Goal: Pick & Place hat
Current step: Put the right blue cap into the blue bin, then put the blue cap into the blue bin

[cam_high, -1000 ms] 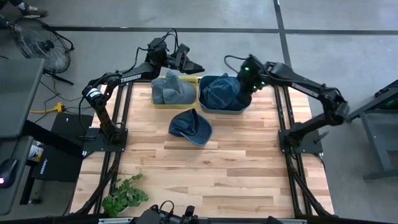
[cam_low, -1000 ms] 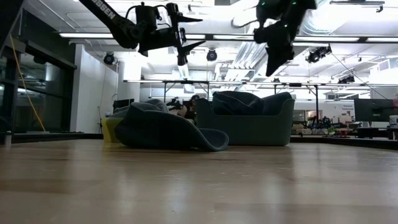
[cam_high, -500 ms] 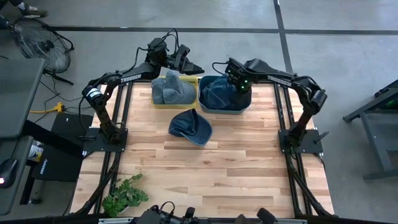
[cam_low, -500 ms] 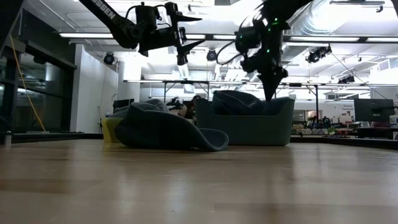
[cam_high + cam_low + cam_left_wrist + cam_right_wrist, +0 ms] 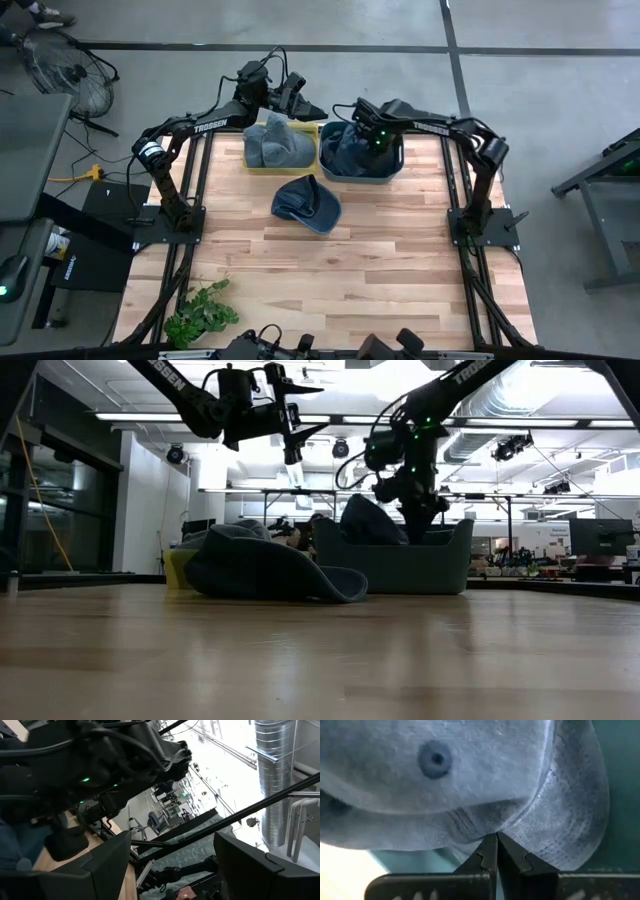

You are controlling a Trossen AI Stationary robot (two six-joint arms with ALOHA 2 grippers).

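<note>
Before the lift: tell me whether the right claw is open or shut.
Shut. In the right wrist view the right claw has its fingertips pressed together against the denim cap in the teal bin.

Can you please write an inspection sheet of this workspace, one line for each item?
Surface: wooden table, bare in its near part.
Job's things: one blue hat lies on the table; one hat in the yellow bin; one hat in the blue bin.
Clutter: a plant at the table's near left corner.
Grippers: left gripper open, above the yellow bin's far edge, holding nothing; right gripper shut, tips against the hat in the blue bin; a grip cannot be confirmed.
Cables: a yellow cable on the floor at left.
Surroundings: a fan at far left; a grey floor.
</note>
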